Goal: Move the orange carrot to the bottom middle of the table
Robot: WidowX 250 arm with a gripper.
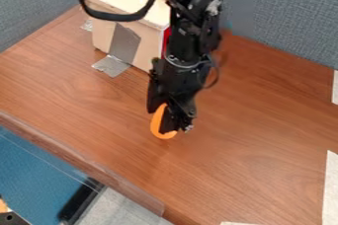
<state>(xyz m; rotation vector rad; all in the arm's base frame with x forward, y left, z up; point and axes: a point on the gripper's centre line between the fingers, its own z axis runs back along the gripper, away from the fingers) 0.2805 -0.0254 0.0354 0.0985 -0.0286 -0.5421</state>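
Wood-grain tabletop [264,125] with pale box [105,34], black gripper [170,123] and orange carrot [157,122].
The tabletop extends beneath the gripper; the box stands behind it, to the upper left. The carrot, partly hidden, is at the gripper's lower end; whether it is gripped cannot be told.

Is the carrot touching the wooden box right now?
Apart. The camera view shows a strip of brown tabletop between the carrot and the wooden box.

Bright, diffuse light, soft shadows, faint sheen on the table [264,120]
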